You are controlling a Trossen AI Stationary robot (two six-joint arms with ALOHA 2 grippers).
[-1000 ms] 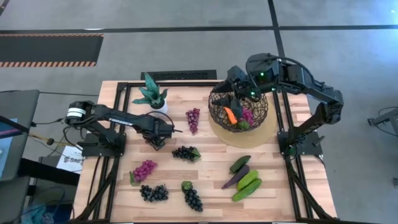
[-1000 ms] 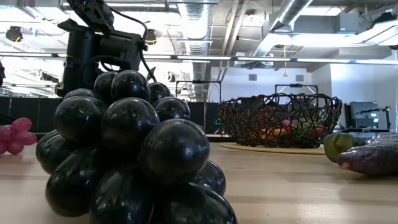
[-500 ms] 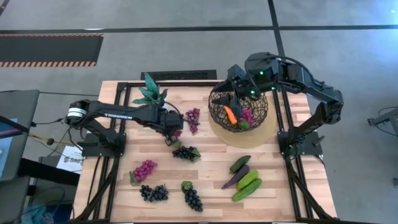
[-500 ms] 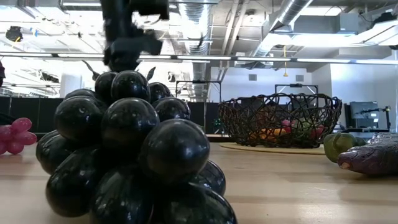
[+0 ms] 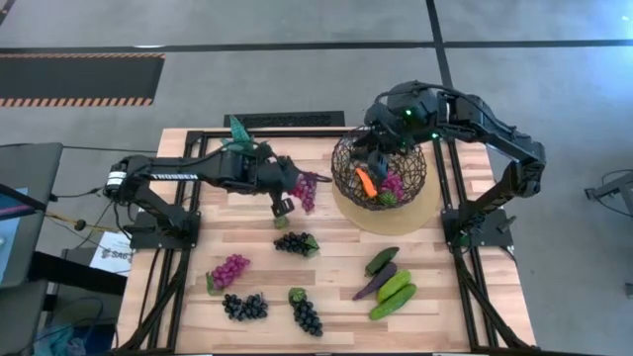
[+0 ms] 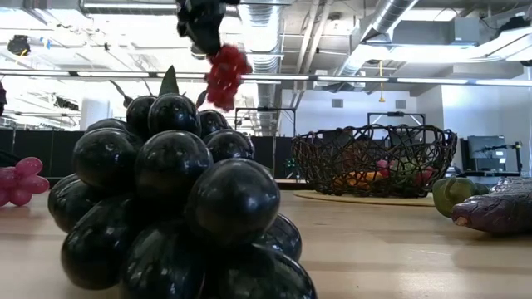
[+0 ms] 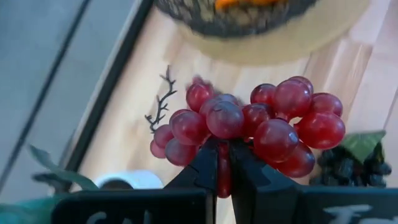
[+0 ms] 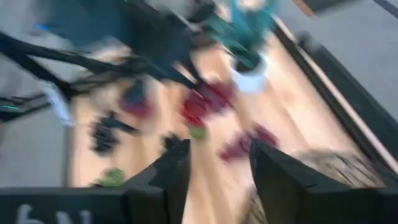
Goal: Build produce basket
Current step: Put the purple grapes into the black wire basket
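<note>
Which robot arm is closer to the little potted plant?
Left. The left gripper holds a red grape bunch just beside the potted plant. The right gripper is farther off, above the basket.

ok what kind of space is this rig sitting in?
Likely a robotics lab or industrial workshop. The low view shows exposed ceiling ducts and strip lighting over an open hall. The high view shows a concrete floor with hazard-striped matting, and a wooden table in a black frame with toy produce.
</note>
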